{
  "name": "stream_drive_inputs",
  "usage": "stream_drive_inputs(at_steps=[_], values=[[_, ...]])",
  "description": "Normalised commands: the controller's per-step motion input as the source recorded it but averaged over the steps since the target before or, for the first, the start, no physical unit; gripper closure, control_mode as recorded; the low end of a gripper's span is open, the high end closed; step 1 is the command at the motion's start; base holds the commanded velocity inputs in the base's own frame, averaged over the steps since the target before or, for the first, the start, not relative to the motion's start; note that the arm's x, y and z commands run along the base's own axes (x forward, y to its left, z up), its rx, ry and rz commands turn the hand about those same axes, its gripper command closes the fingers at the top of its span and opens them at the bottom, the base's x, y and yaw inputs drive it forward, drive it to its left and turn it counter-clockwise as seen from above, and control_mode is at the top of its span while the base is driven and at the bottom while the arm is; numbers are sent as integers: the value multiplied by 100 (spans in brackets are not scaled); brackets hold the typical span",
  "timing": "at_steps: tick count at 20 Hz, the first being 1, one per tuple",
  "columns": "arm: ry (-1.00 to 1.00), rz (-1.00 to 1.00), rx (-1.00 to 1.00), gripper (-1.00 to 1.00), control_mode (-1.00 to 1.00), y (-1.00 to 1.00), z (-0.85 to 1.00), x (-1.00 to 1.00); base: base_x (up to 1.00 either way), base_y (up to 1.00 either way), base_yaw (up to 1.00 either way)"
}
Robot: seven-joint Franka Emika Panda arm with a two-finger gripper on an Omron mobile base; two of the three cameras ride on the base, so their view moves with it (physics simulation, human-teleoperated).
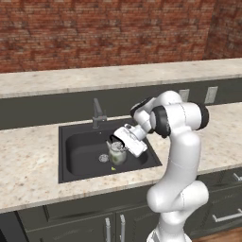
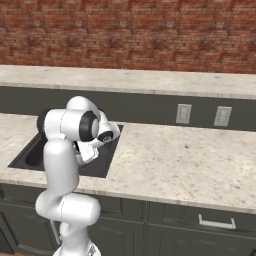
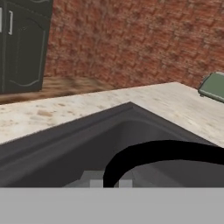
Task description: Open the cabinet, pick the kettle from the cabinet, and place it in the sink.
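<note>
Brick-walled kitchen, hand (image 1: 118,143) clamped on kettle (image 1: 116,154) (black handle) inside sink (image 1: 80,153)

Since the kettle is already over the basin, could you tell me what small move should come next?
Probably lower slightly, then open the jaws: the small silvery-green kettle hangs from the gripper inside the square black sink, seemingly near its floor.
</note>
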Motion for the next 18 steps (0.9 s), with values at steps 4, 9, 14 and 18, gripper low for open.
stream_drive_inputs(at_steps=[4, 9, 14, 18], values=[[0, 0, 0, 100, -100, 0, -15, 17, 0, 0, 0], [0, 0, -1, 100, -100, 1, -14, 19, 0, 0, 0], [0, 0, -1, 100, -100, 2, -14, 22, 0, 0, 0], [0, 0, 0, 100, -100, 0, -11, 22, 0, 0, 0]])
